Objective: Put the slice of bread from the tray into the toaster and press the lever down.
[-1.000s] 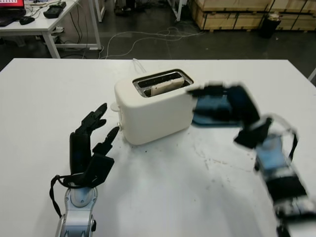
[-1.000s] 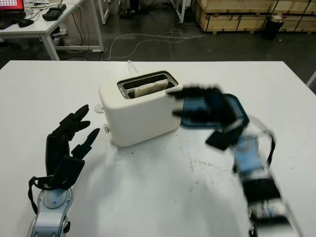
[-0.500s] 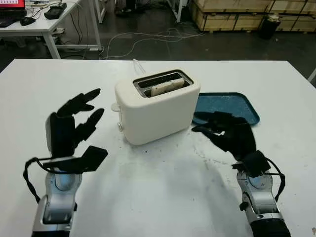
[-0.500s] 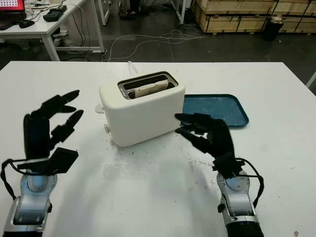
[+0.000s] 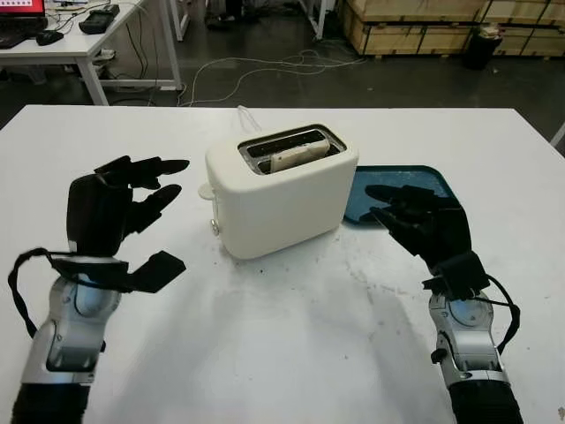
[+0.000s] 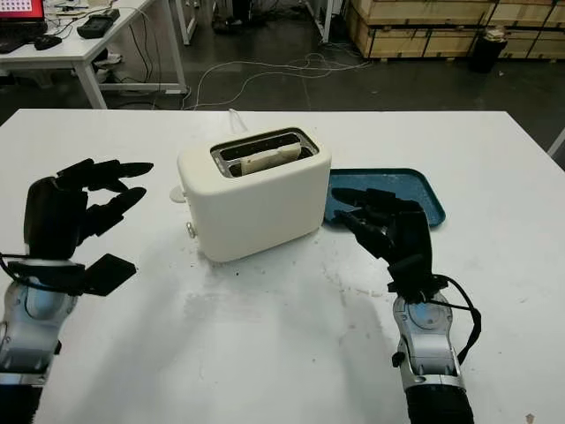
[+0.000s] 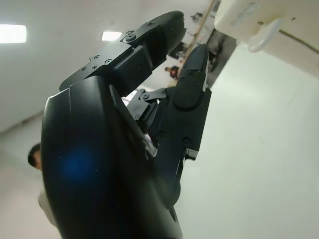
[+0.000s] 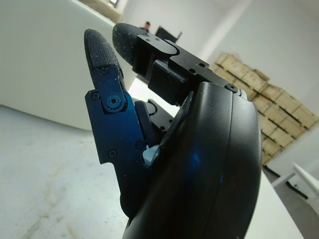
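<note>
Bread slice (image 5: 297, 157) is already sitting in the toaster (image 5: 281, 190) slot, tray (image 5: 399, 177) right of it is bare. Lever (image 5: 206, 190) isn't pressed yet, I reckon. Left hand (image 5: 110, 212) is open beside the lever end; right hand (image 5: 424, 223) is open too, holding nothing.

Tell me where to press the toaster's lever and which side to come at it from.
Press the top of the small lever tab that juts from the toaster end wall facing the left hand. Come from above on that side and push down: the tab likely offers a top face, and the left hand, open, is nearest. The right hand, open, is over the tray.
</note>
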Robot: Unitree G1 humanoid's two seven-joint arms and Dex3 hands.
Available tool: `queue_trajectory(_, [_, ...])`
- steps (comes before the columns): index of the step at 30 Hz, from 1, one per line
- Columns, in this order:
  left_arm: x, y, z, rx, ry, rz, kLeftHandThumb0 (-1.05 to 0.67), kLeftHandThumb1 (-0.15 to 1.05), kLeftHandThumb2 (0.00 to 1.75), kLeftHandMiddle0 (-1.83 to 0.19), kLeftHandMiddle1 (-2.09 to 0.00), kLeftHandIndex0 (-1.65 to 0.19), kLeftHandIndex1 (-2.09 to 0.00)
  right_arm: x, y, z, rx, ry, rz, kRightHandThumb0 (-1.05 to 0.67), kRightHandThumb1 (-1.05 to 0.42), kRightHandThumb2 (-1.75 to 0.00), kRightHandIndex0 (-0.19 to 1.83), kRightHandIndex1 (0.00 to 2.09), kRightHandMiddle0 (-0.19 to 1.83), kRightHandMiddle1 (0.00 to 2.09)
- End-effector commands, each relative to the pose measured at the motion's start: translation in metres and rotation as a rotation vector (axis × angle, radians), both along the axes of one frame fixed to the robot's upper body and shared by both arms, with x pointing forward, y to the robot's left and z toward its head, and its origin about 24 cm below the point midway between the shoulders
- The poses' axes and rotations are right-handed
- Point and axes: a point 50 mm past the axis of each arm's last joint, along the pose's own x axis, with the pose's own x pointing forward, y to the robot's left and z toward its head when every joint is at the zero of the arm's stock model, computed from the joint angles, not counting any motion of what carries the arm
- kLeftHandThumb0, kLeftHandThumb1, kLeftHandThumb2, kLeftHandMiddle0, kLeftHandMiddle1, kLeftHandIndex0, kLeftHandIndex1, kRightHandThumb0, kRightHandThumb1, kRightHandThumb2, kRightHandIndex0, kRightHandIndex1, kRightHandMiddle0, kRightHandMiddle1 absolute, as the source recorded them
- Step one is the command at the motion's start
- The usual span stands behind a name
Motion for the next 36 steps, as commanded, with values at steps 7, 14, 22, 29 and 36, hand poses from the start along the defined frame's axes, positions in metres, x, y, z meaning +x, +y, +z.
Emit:
queue_trajectory(7, [0.021, 0.000, 0.004, 0.210, 0.023, -0.045, -0.20, 0.84, 0.00, -0.89, -1.29, -1.16, -0.18, 0.002, -0.002, 0.003, -0.025, 0.001, -0.009, -0.53, -0.85, 0.00, 1.08, 0.62, 1.18, 0.00])
queue_trajectory(14, [0.037, -0.003, 0.003, 0.279, 0.040, -0.069, -0.21, 0.82, 0.00, -0.89, -1.32, -1.18, -0.18, 0.001, -0.001, 0.004, -0.025, -0.007, -0.009, -0.54, -0.85, 0.00, 1.08, 0.60, 1.18, 0.00])
queue_trajectory(22, [0.043, -0.006, -0.002, 0.304, 0.083, -0.079, -0.15, 0.83, 0.01, -0.85, -1.37, -1.18, -0.18, -0.001, -0.003, 0.007, -0.037, -0.020, -0.009, -0.52, -0.85, 0.00, 1.08, 0.61, 1.17, 0.00])
queue_trajectory(29, [0.045, -0.008, -0.004, 0.312, 0.104, -0.088, -0.16, 0.85, 0.01, -0.82, -1.42, -1.16, -0.20, -0.002, -0.003, 0.007, -0.042, -0.020, -0.007, -0.50, -0.85, 0.00, 1.07, 0.62, 1.17, 0.00])
queue_trajectory(36, [0.044, -0.009, -0.004, 0.325, 0.130, -0.090, -0.18, 0.89, 0.02, -0.78, -1.45, -1.14, -0.21, -0.002, -0.003, 0.006, -0.050, -0.023, -0.015, -0.48, -0.85, 0.00, 1.06, 0.64, 1.16, 0.00])
